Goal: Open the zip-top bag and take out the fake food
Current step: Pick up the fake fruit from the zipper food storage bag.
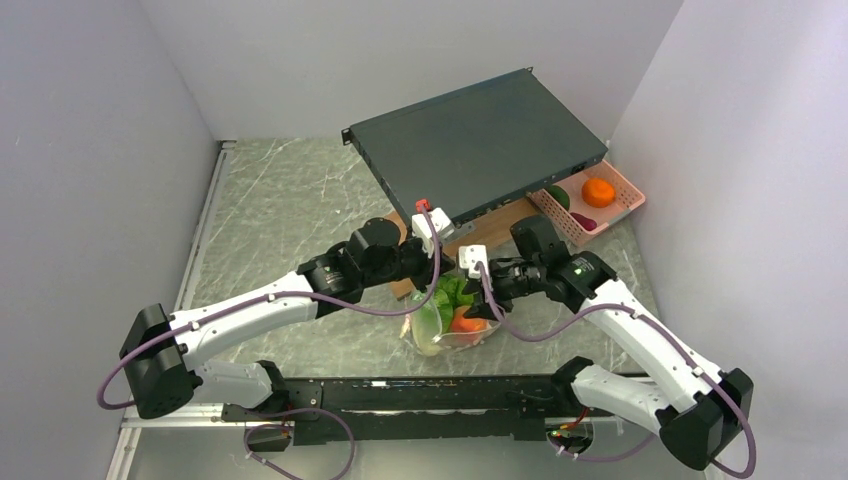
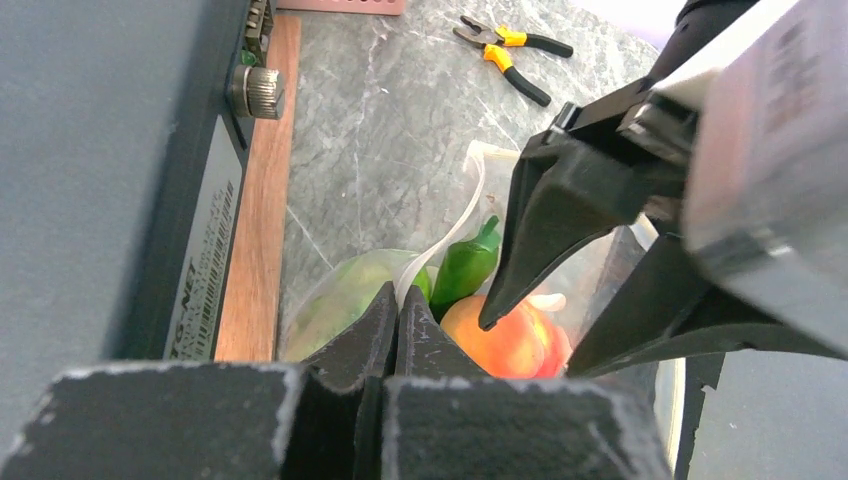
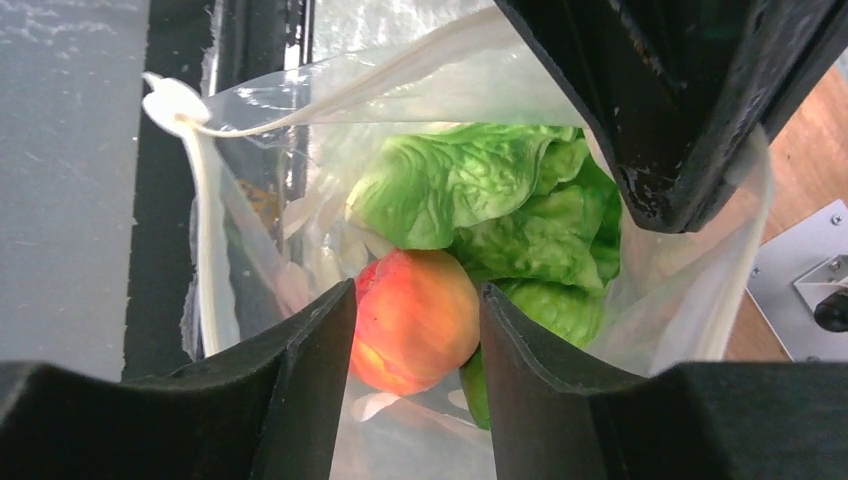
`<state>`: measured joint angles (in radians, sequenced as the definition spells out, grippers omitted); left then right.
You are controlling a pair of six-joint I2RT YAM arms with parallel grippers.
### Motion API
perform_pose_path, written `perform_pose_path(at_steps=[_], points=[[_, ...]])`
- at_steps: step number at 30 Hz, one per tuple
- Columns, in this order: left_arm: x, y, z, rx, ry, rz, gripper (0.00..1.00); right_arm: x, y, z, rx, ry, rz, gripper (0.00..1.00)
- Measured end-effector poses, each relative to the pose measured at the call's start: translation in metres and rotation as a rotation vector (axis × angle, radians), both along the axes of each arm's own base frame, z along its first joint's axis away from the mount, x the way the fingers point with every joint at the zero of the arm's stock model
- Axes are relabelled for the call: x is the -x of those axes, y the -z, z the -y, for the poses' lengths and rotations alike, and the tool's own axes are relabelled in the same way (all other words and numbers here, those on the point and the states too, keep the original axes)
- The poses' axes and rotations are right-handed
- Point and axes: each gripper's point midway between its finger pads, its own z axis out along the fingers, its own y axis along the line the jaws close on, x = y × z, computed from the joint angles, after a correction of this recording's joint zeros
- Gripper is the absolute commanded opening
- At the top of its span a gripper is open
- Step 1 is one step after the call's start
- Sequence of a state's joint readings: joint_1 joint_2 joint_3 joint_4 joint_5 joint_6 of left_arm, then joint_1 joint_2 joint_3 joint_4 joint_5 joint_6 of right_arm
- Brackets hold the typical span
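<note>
1. Top external view looks down from high behind the near edge over the whole worktop (image 1: 280,200);
2. left wrist view looks along the left tool (image 2: 397,310), close on the zip-top bag (image 2: 332,300);
3. right wrist view stares into the same bag, closer.

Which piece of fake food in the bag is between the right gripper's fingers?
The orange-red peach; the leafy lettuce lies beyond the fingers, and the green pepper sits beside it.
</note>
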<state>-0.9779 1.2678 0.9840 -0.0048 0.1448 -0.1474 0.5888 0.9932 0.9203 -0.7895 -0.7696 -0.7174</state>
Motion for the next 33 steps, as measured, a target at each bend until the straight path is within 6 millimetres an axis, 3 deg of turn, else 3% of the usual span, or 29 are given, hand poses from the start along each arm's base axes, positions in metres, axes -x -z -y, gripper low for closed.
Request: perform_pose_path(at_steps=[12,19,33], points=[[0.001,0.0,0.002,0.005,-0.001,-0.007,0.0,-0.008,0.045,0.01,0.092,0.069,0.039,0.55],[0.003,-0.002,0.004,0.019,-0.003,-0.02,0.0,-0.009,0.056,0.011,0.106,0.07,0.059,0.7],[0.006,-0.002,0.007,0.024,-0.002,-0.028,0.0,-0.007,0.073,0.008,0.111,0.032,0.107,0.84]])
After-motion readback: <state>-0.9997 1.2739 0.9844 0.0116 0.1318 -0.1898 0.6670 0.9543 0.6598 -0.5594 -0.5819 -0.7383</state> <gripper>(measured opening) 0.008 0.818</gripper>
